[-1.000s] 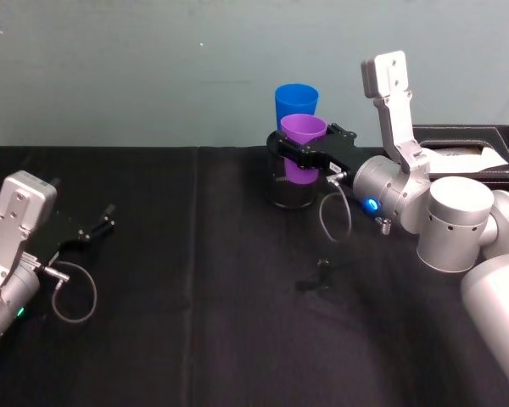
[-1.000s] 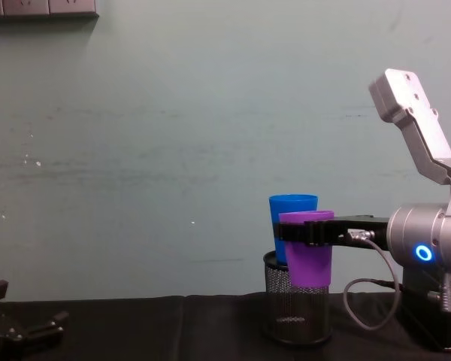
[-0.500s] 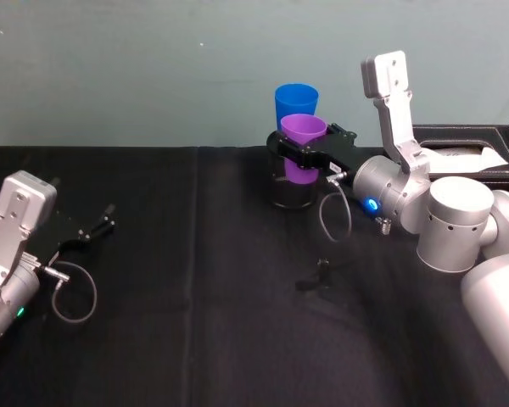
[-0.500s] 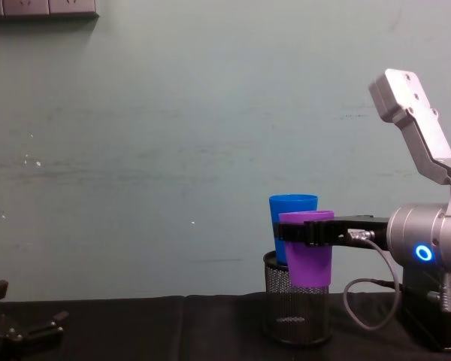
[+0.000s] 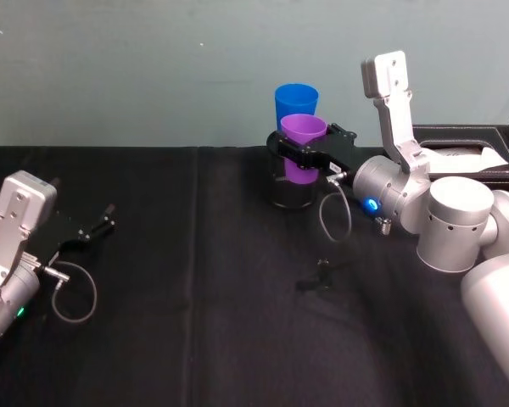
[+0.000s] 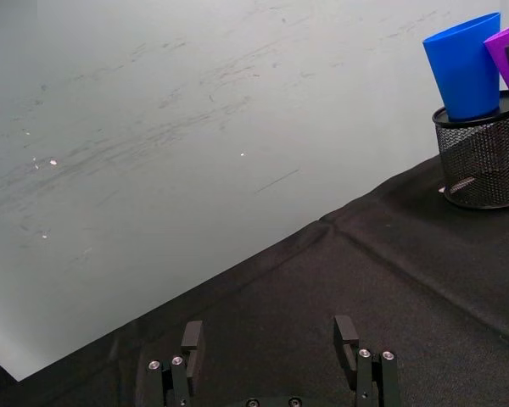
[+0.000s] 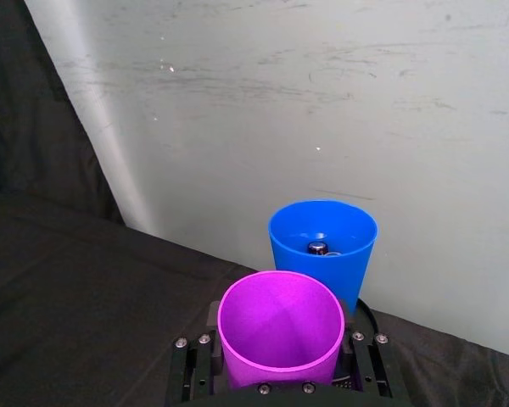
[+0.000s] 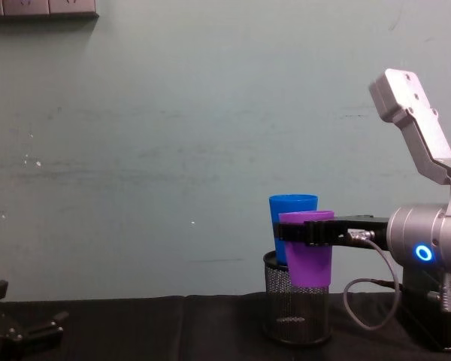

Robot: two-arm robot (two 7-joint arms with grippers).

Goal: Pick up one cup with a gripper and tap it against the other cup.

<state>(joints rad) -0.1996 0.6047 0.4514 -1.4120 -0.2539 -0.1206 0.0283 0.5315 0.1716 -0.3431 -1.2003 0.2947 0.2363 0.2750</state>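
In the chest view the purple tumbler (image 8: 310, 263) covers part of the blue tumbler (image 8: 293, 204), so whether they touch cannot be told, and the blue one's base is hidden inside the black wire-mesh pen holder (image 8: 297, 310). The left wrist view's edge cuts off most of the purple tumbler. A small object (image 7: 318, 248) inside the blue tumbler and a dark scrap (image 5: 321, 275) on the counter (image 5: 195, 339) are too small to identify.

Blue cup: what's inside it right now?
A small dark object lies at the bottom of the blue cup; I can't identify it. The purple cup covers its lower front.
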